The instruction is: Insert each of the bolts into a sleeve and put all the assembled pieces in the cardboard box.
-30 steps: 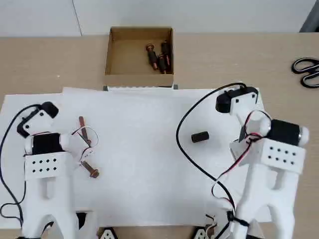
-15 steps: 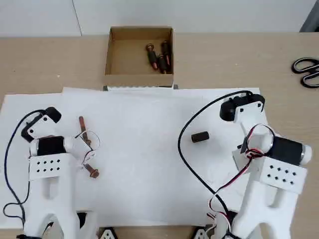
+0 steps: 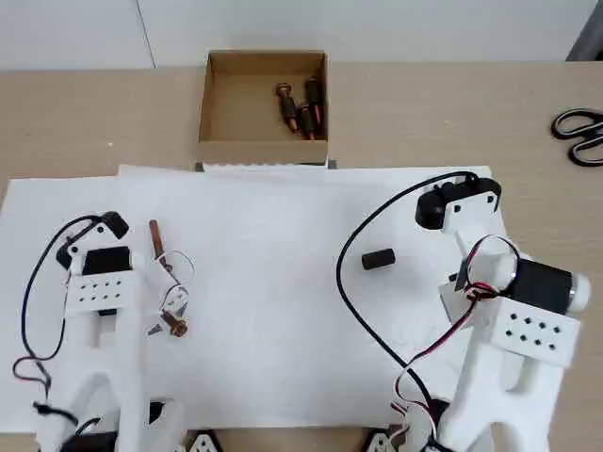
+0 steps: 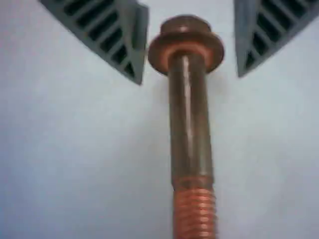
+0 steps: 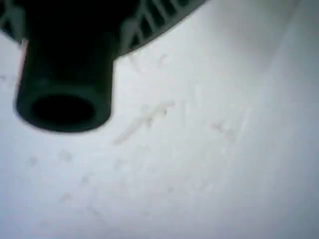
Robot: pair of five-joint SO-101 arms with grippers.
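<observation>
On the white paper two copper bolts lie by my left arm, one (image 3: pixel 156 241) farther back and one (image 3: pixel 172 324) nearer the front. My left gripper (image 3: pixel 171 298) hangs over the head of the nearer one. In the left wrist view its fingers (image 4: pixel 107 37) stand open on either side of a bolt's (image 4: pixel 189 124) flanged head. A black sleeve (image 3: pixel 378 259) lies loose in the middle right of the paper. My right gripper (image 5: pixel 75 20) is shut on another black sleeve (image 5: pixel 65 84), open end facing the camera, above bare paper. The cardboard box (image 3: pixel 215 104) at the back holds several assembled pieces (image 3: pixel 301 105).
The white paper sheet (image 3: pixel 273 311) covers most of the table. Black scissors (image 3: pixel 579 132) lie at the far right edge. Black cables loop from both arms over the paper, one (image 3: pixel 353 292) passing just beside the loose sleeve.
My left arm has shifted right toward the bolts, its gripper now lower by the bolts. My right arm shifted slightly right and toward the front, then held still. The loose sleeve stayed put.
</observation>
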